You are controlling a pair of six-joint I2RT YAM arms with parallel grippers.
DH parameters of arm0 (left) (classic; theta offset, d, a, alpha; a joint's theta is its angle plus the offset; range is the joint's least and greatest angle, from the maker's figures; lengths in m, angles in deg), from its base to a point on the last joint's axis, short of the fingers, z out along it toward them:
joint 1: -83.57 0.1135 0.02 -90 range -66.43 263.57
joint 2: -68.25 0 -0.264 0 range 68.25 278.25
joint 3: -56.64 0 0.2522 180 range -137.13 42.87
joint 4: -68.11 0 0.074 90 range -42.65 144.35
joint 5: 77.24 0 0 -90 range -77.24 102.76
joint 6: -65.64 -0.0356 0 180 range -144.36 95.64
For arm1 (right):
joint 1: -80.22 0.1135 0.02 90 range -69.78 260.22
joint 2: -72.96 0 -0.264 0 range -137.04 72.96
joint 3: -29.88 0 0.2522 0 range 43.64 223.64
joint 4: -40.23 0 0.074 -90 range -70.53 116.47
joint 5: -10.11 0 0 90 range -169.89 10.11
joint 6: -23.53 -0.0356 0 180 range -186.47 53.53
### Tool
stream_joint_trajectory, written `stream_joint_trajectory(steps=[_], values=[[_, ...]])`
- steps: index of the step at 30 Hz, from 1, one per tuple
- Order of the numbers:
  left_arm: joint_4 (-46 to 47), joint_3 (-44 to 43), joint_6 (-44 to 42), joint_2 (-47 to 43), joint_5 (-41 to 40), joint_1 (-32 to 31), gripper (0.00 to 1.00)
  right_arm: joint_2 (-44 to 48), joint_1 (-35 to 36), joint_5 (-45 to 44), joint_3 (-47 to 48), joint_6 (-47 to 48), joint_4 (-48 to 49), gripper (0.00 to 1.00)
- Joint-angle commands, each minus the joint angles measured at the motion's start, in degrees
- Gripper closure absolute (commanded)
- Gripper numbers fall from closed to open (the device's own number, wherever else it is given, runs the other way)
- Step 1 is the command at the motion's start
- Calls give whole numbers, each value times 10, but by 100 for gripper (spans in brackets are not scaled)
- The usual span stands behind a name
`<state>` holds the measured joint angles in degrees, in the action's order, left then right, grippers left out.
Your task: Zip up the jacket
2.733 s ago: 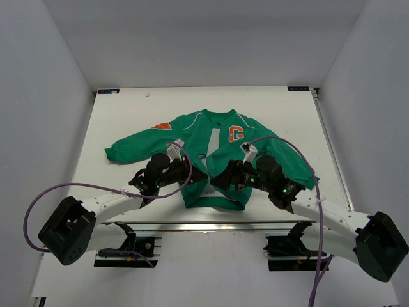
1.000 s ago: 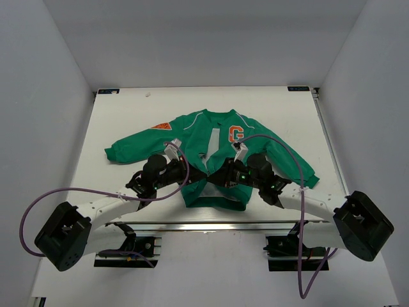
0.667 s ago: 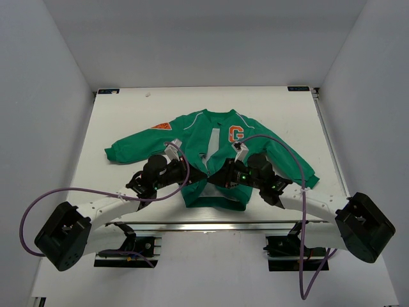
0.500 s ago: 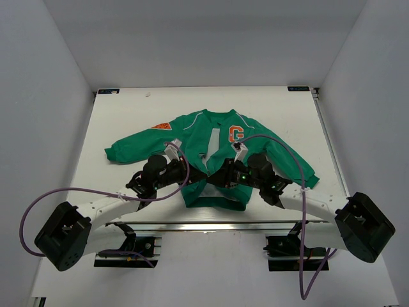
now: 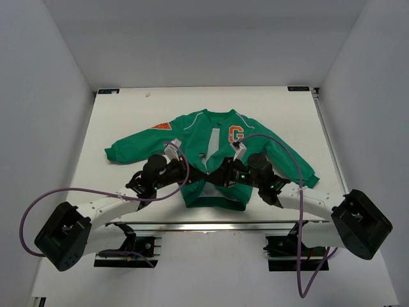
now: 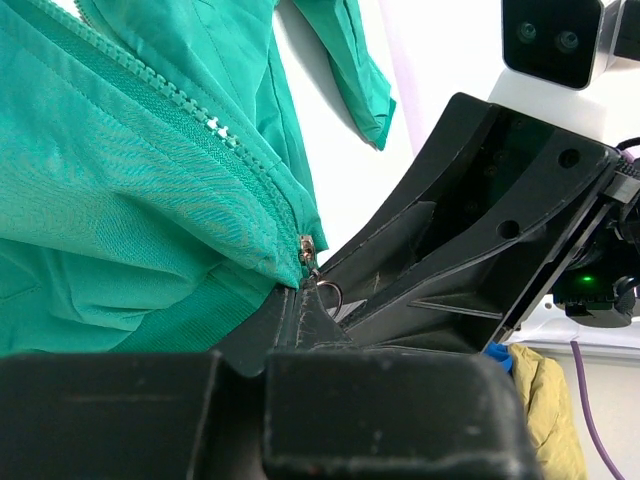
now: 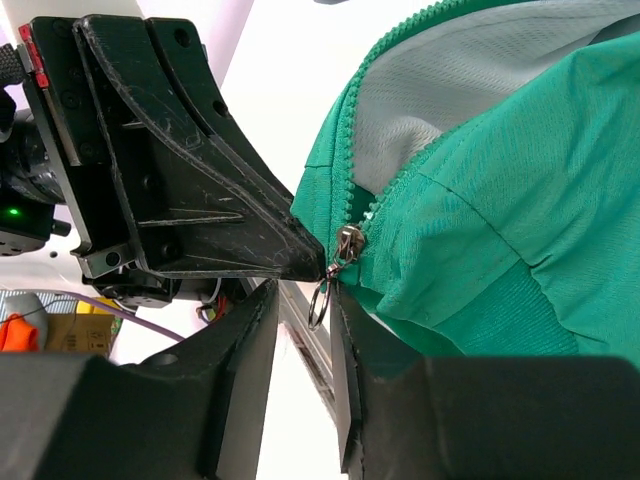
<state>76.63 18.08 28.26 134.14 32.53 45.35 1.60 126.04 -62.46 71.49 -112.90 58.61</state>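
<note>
1. The left gripper (image 6: pixel 288 325) had its jaws pressed together, pinching the bottom hem of the jacket (image 5: pixel 192 137) at its very tip, right beside the foot of the zip.
2. The zip slider (image 6: pixel 306 250) sat just above that tip, at the bottom of the toothed track. Its pull ring (image 6: pixel 330 296) hung down against the fingertip.
3. The right gripper (image 7: pixel 303 305) met the left one tip to tip, with its jaws a little apart. The ring hung in the narrow gap between its fingers (image 7: pixel 240 380), and whether they actually pinched it could not be told.
4. Beyond both tips, the jacket lay front-up on the white table (image 5: pixel 128 109), with its collar farthest from the grippers and a sleeve stretched out past each one.
5. Ahead of the slider the two zip edges stood parted, showing pale grey lining (image 7: pixel 450 95).
</note>
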Motion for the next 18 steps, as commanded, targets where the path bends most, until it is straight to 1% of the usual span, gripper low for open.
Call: stream_joint_trajectory(steps=[1, 4, 6, 8, 9, 11, 15, 18], values=[[7, 4, -2, -21, -4, -2, 100, 0, 2, 9, 2, -4, 41, 67], [7, 4, -1, -24, -5, -2, 100, -1, 2, 4, 4, -2, 28, 71], [6, 4, -1, -25, -7, -1, 100, -3, 2, 1, 10, -1, 12, 77], [2, 3, -1, -28, -9, -2, 100, -1, 2, -2, 11, -2, 2, 85], [0, 3, -3, -29, -9, -2, 100, 1, 1, -6, 15, -2, -15, 92], [-4, 3, -4, -30, -9, -2, 100, 11, 1, -13, 18, -2, -30, 100], [-14, 2, -13, -25, -3, -1, 100, 26, 2, -21, 33, -1, -59, 100], [-22, -2, -23, -16, 1, -1, 100, 20, 2, -12, 61, 4, -109, 100]])
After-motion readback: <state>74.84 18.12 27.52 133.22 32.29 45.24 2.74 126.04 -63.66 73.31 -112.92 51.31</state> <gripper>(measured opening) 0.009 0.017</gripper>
